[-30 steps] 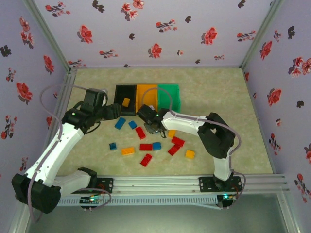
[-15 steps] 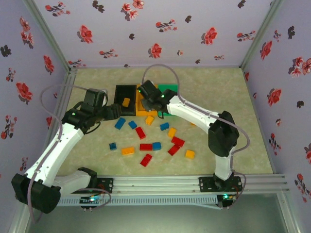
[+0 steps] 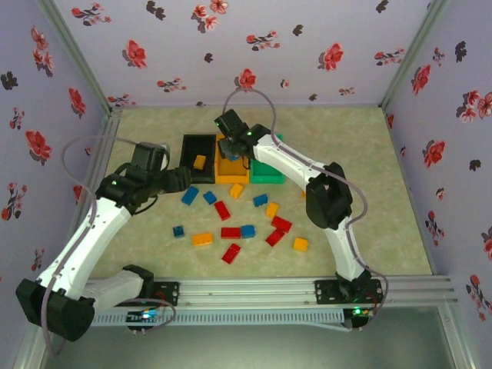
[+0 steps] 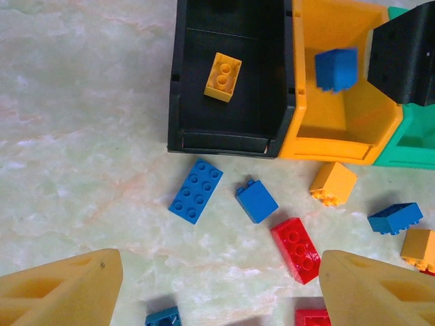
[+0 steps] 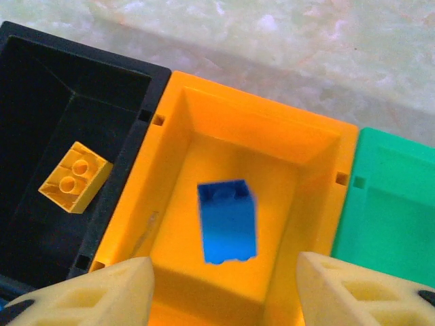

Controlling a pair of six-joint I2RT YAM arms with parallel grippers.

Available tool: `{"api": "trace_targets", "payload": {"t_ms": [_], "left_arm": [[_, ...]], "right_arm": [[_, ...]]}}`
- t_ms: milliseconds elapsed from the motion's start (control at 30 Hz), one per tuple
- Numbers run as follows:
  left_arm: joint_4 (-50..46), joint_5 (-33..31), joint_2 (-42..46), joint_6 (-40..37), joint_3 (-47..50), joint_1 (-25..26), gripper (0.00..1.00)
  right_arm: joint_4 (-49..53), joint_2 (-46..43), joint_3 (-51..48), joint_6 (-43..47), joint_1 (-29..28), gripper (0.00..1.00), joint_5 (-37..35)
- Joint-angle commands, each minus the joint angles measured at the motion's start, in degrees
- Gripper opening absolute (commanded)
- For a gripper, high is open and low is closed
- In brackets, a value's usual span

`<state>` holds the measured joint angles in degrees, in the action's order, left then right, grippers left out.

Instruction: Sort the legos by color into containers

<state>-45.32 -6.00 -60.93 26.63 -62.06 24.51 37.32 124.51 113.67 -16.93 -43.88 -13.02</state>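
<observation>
Top external view puts the loose legos (image 3: 231, 232) nearest you, scattered red, blue and orange-yellow across the counter (image 3: 369, 200) between the arm bases and the bins. On the left wrist view your left fingers (image 4: 61, 288) stand wide apart with nothing between them, above a flat blue brick (image 4: 196, 191) and a red brick (image 4: 296, 249). Beyond those, the black bin (image 5: 41, 88) holds one yellow brick (image 5: 75, 176). Next to it, your right fingers (image 5: 360, 292) are spread and released over the orange bin (image 5: 258, 115). A blurred blue brick (image 5: 228, 221) shows inside its opening, touching neither finger. You cannot tell whether it rests on the bin floor. The green bin (image 5: 394, 197) adjoins on the right.
</observation>
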Motion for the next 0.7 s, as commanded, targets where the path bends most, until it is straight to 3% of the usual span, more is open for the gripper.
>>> {"api": "trace_targets", "payload": {"t_ms": [0,667], "left_arm": [[-1.6,-0.6,1.7,0.7,0.9,0.6,0.77],[-0.7,-0.3,0.3,3.7,5.4,2.1,0.76]], "right_arm": [[0.8,-3.3,0.1,0.2,-0.2,0.59,1.0],[-7.6,-27.5,-29.6,-8.5,-2.6,0.61,-1.7]]}}
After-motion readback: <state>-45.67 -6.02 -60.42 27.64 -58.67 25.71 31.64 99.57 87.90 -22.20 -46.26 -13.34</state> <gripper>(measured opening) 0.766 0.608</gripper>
